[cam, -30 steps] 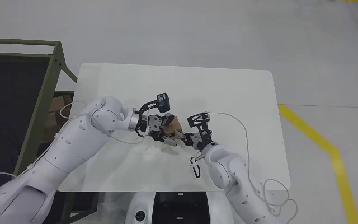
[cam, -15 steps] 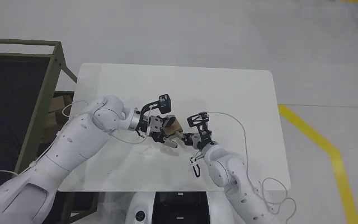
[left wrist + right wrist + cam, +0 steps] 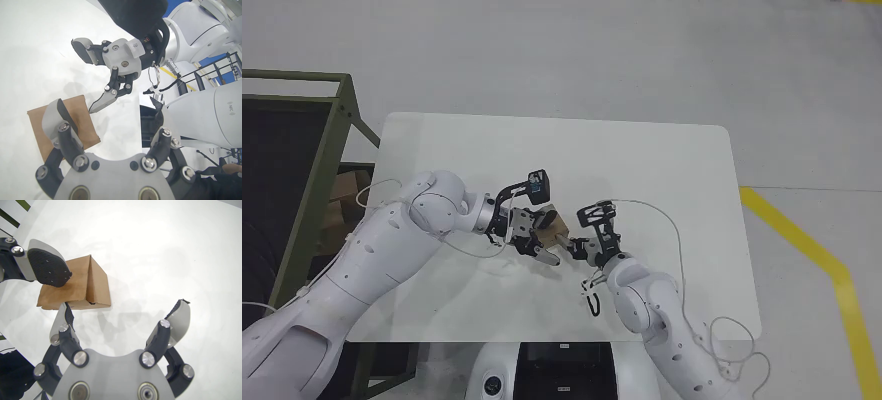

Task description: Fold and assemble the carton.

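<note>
The small brown carton (image 3: 94, 285) lies on the white table (image 3: 662, 170), partly folded, with one flap creased upright along its top. My left gripper (image 3: 107, 113) is open; one black-padded finger (image 3: 56, 117) rests on the carton's top face (image 3: 79, 113) while the other hangs over the bare table. My right gripper (image 3: 122, 311) is open too, just beside the carton, and one fingertip (image 3: 65, 311) touches its near edge. In the top view the carton (image 3: 555, 228) sits between the left gripper (image 3: 532, 240) and the right gripper (image 3: 582, 248).
A green metal rack (image 3: 332, 130) stands off the table's left side, with cardboard (image 3: 342, 195) stored low beside it. A yellow line (image 3: 802, 240) runs on the floor to the right. The table's far half offers free room.
My left gripper and the carton have shifted slightly toward the right gripper. The right arm has barely moved.
</note>
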Robot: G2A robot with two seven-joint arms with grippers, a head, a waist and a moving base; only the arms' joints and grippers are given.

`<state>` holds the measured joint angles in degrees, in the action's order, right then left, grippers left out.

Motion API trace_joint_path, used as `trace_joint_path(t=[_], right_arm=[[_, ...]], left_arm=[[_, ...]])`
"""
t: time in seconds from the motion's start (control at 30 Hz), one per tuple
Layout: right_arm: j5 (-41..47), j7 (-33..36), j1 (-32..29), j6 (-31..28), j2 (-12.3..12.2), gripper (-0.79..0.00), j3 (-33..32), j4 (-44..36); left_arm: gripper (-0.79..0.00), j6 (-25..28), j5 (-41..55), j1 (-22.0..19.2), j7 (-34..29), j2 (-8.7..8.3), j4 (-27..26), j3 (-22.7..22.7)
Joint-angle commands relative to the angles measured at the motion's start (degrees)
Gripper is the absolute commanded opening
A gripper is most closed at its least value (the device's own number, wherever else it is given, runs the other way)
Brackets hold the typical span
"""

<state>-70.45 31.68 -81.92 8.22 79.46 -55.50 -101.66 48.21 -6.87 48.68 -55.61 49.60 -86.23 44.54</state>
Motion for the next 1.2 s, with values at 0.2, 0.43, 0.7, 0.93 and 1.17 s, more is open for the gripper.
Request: trace_joint_path(t=[0.2,0.43,0.7,0.93,1.17], right_arm=[[-2.3,-3.0,-1.8,-2.8,-0.4,0.0,0.1,-0.8],[-4.1,-1.6,-1.1,-1.5,-0.2,0.0,1.0,-0.1],[-4.5,-1.3,0.1,0.7,0.4,0.0,2.2,0.8],[-4.7,-1.0,0.6,1.5,0.7,0.0,2.6,1.2],[-4.9,-0.8,0.9,2.0,0.9,0.0,2.8,1.6]], left_arm=[[0.0,0.3,1.0,-0.1,0.3,0.03,0.6,0.1],[0.0,0.8,1.5,-0.2,0.3,0.03,0.7,0.0],[0.0,1.0,1.8,-0.3,0.5,-0.13,0.7,-0.2],[0.0,1.1,1.7,-0.4,0.7,-0.38,0.7,-0.5],[0.0,1.2,1.9,-0.6,0.7,-0.6,0.8,-0.8]])
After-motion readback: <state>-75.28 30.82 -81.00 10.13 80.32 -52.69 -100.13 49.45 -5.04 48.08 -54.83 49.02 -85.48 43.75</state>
